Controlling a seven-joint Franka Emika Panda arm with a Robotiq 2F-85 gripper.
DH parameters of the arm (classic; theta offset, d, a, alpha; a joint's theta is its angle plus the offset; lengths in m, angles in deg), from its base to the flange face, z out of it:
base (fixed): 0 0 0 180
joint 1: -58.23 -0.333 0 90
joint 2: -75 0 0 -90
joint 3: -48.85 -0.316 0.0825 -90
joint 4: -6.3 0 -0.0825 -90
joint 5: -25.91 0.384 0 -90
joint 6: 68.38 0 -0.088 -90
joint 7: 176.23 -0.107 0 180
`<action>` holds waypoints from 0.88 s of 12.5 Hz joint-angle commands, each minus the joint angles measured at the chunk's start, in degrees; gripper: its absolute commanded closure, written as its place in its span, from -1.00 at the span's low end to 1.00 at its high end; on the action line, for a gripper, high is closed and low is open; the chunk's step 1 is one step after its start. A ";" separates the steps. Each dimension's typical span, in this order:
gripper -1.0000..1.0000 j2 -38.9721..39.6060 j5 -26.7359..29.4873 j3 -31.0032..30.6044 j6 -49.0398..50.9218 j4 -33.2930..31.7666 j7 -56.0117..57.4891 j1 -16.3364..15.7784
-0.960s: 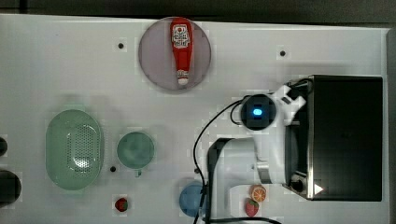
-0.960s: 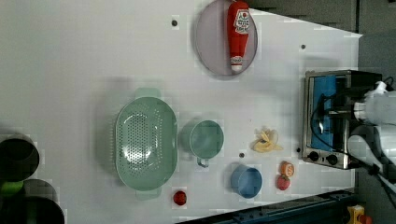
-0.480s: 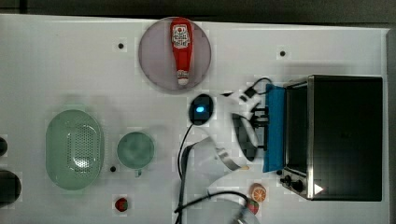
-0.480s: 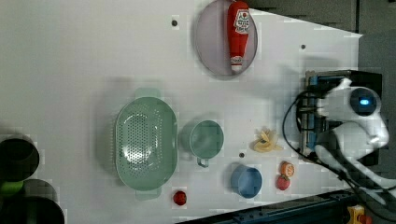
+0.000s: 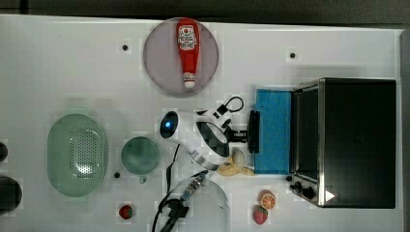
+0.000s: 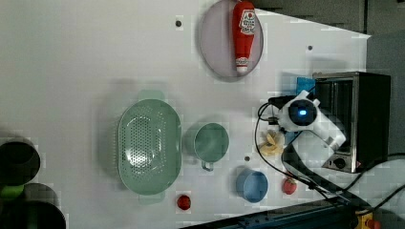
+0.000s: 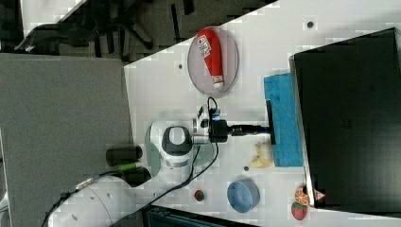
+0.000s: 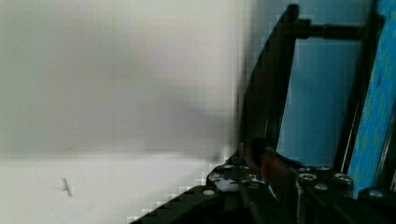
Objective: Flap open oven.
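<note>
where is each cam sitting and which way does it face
Top view: overhead, looking straight down; the oven at the top view's right, door flapped down, gripper at its handle.
Left view: high, looking down; oven at the left view's right, arm before it.
Right view: high, steeply down; arm base low at the right view's left, oven opposite.
Wrist view: on the wrist, close on the handle.
Top and right views share the ketchup bottle.

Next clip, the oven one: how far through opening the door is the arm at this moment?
Nearly finished. Done: the oven stands open, and its blue glass door lies folded down flat on the table in the top view. In hand: the gripper is at the door's dark bar handle. Left: apparently just letting go and backing away, since the door looks fully down.
</note>
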 commanded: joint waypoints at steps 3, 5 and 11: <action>0.65 0.07 -0.92 0.81 -0.21 1.34 -8.28 -0.11; 0.65 -1.51 0.04 0.71 -1.84 2.08 -8.41 -0.14; 0.65 -17.86 26.15 0.85 -0.08 2.38 -8.11 0.23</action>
